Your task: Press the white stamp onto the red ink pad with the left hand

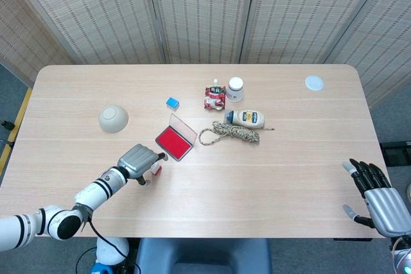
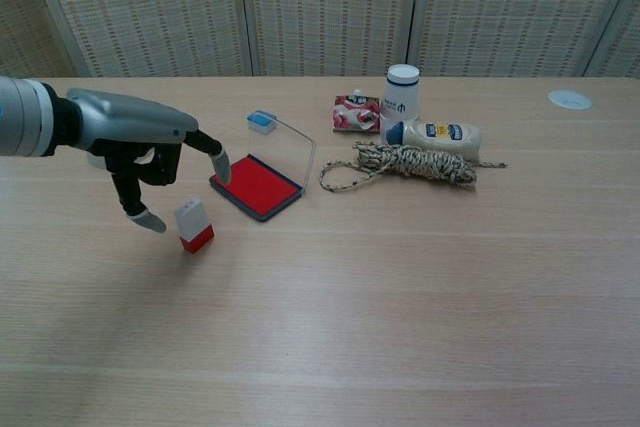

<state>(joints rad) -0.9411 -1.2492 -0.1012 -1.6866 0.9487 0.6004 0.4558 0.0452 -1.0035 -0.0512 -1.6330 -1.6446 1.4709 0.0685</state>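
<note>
The big wood counter [image 1: 270, 178] holds everything. The left hand [image 2: 150, 137] hangs just above the stamp [image 2: 193, 225], with its fingers [image 2: 215, 159] spread and holding nothing; one points toward the ink pad [image 2: 256, 186] and a thumb hangs down beside the stamp, not touching it. The right hand [image 1: 379, 202] sits off the counter's near right corner, fingers apart and empty. The ink pad lies open near the middle, red side up, its clear lid standing up behind it. A gray bowl [image 1: 113, 119] sits upside down, well to the left. A rope [image 2: 405, 163] lies coiled right of the pad, with a lying bottle [image 2: 440, 134] just behind it. The little stamp, white with a red bottom, stands upright just in front of the pad, to its left.
</note>
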